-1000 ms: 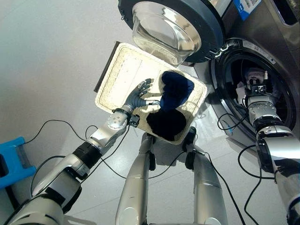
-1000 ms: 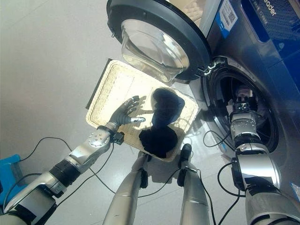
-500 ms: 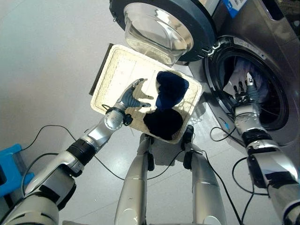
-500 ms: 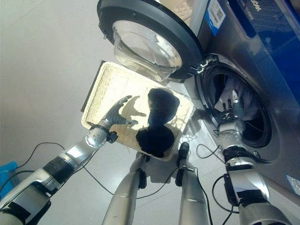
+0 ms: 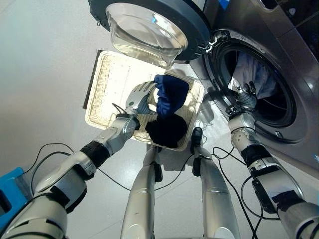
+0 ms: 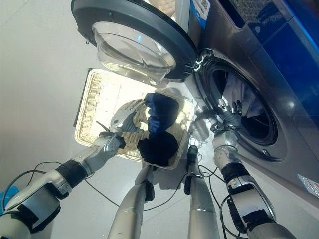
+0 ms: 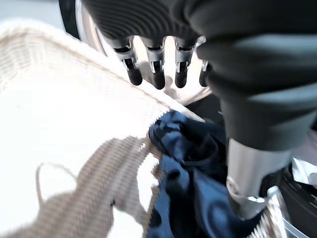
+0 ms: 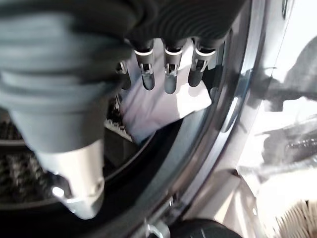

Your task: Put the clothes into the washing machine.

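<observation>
Left hand, fingers relaxed, hovers over the wicker basket beside the dark blue clothes; right hand, fingers spread, sits at the washing machine opening, a white garment just beyond inside the drum

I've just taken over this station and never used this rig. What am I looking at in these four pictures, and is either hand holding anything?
The two wide pictures come from the robot's head, looking down; the two close ones come from cameras on its wrists. On the floor sits a pale wicker basket with dark blue clothes in it. Beside it is the washing machine, its round glass door swung open above the basket. A white garment hangs in the drum's mouth.

The left hand is in the basket beside the blue clothes, fingers relaxed, holding nothing. The right hand is at the drum's opening just below the white garment, fingers spread, also holding nothing.
</observation>
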